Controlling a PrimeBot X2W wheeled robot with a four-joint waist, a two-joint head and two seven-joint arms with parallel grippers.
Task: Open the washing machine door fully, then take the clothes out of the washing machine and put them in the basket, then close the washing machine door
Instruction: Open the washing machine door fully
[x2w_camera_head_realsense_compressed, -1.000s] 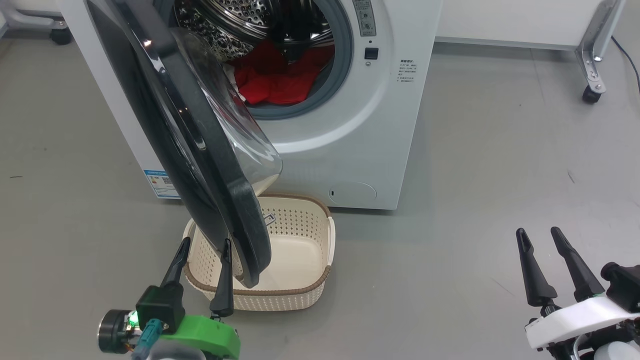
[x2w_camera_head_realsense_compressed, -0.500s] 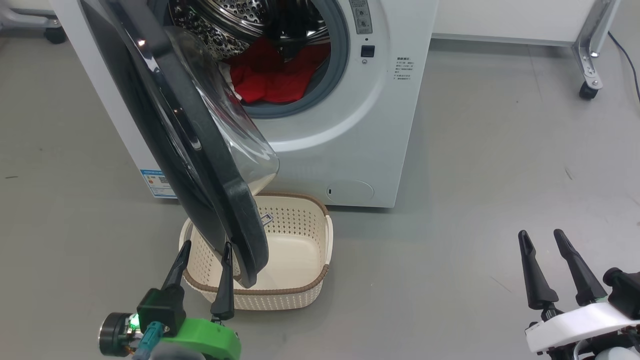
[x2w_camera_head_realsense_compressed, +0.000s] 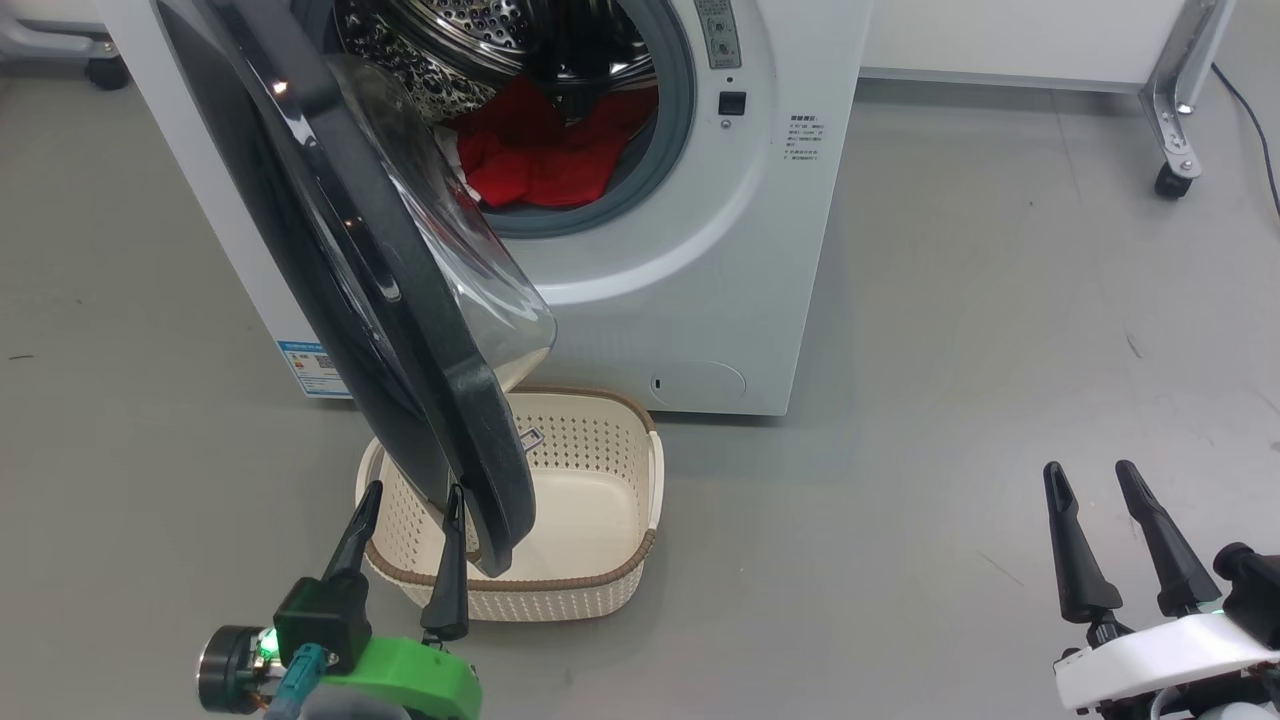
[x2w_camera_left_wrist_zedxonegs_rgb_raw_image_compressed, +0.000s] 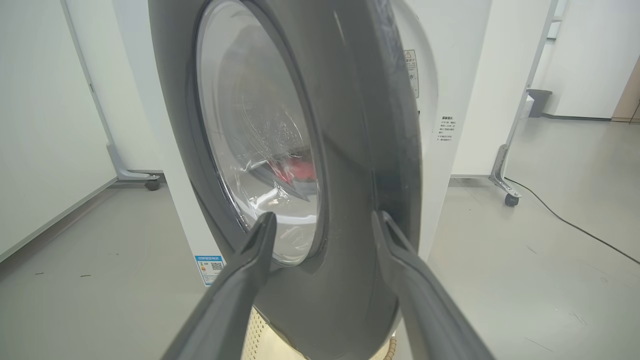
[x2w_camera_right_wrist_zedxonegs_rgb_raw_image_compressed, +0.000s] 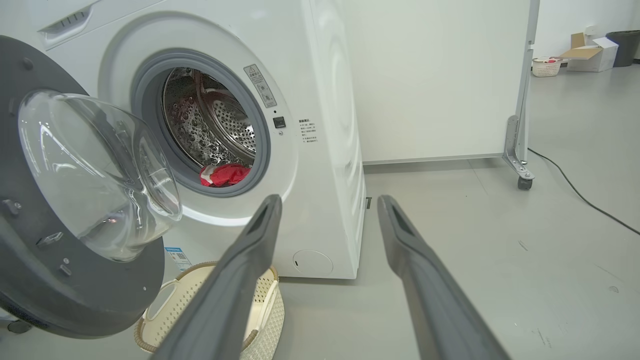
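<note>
Overhanging basket (x2w_camera_head_realsense_compressed: 655, 480), washing machine door (x2w_camera_head_realsense_compressed: 400, 330) just beyond spread left tool (x2w_camera_head_realsense_compressed: 413, 489); right tool (x2w_camera_head_realsense_compressed: 1086, 467) spread.

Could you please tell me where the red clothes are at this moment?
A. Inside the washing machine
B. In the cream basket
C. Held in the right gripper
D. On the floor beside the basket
A: the red clothes lie in the bottom of the washing machine, seen through its round opening beside the open washing machine door.
</note>
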